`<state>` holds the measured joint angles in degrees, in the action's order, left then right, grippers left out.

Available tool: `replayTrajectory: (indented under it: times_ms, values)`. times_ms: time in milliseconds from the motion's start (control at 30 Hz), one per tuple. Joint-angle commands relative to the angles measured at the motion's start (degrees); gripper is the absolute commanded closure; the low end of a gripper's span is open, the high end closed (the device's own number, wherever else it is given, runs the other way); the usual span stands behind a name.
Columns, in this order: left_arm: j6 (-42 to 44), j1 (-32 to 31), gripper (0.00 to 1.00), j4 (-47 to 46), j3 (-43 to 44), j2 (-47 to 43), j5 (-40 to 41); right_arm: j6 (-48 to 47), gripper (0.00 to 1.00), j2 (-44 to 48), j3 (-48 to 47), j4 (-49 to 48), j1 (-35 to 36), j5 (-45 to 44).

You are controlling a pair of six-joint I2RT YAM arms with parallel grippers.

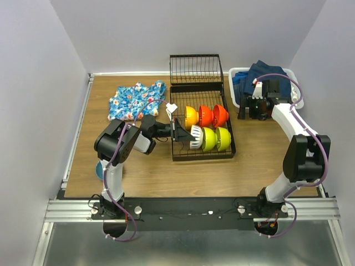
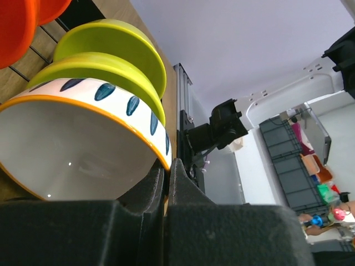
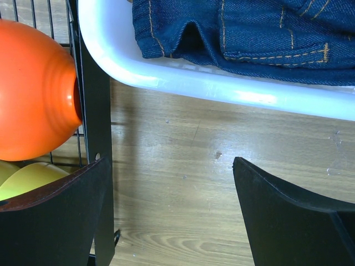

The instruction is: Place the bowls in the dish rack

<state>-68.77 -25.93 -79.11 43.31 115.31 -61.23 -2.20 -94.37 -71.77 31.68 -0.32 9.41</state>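
The left end effector [image 1: 186, 134] is clamped narrow on the rim of a white bowl [image 2: 72, 149], holding it on edge at the left end of the near row of the black wire rack [image 1: 202, 158] at mid-bench. The left wrist view shows the fingers [image 2: 180, 183] pinching the bowl's orange-edged rim, with blue leaf marks on its outer wall. Just to its right in the same row stand two green bowls [image 1: 209, 139], also on edge, the nearer one close against the white bowl.

In the rack's far row a yellow bowl [image 1: 191, 117] stands at the left, with two red bowls [image 1: 206, 115] to its right. The rack's hinged far section [image 1: 194, 67] is tipped up.

A blue bowl [image 1: 99, 169] sits on the bench [image 1: 166, 177] at the near left, outside the rack and partly hidden behind the left arm. A floral cloth [image 1: 137, 100] lies at the far left.

The right end effector [image 3: 171, 183] hangs with its fingers spread wide and holds nothing, over bare bench between the rack's right side and a white basket [image 3: 222, 83] of jeans [image 3: 249, 27] at the far right. In its wrist view, a red bowl bulges against the rack's wires at the left.
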Motion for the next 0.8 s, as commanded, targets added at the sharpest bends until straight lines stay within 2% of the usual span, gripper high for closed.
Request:
replayTrajectory:
  times_ms: [0,67,200,567,633,767]
  values:
    - [12.15,0.53,0.91,9.81,-1.91,-3.93,6.63,-0.09,0.00,-0.73,-0.30,0.13,0.14,-0.44]
    - [15.23,0.62,0.84,17.55,-1.83,-5.35,7.70,-0.09,0.00,-0.64,-0.04,-0.04,0.23,-0.18]
    - [15.51,0.62,0.79,17.94,-1.21,-5.27,6.91,0.26,0.00,-0.64,1.01,-0.83,0.14,1.13]
    - [21.92,0.09,0.75,26.37,-0.95,-7.64,7.09,0.26,0.00,-0.56,0.66,-0.92,0.23,1.31]
    - [22.71,-0.43,0.78,26.82,-1.56,-8.52,7.00,0.26,0.00,-0.47,1.01,-0.75,0.23,1.40]
    - [23.77,-1.22,0.77,26.73,-1.74,-8.78,6.48,0.27,0.00,-0.29,0.58,0.48,0.23,1.23]
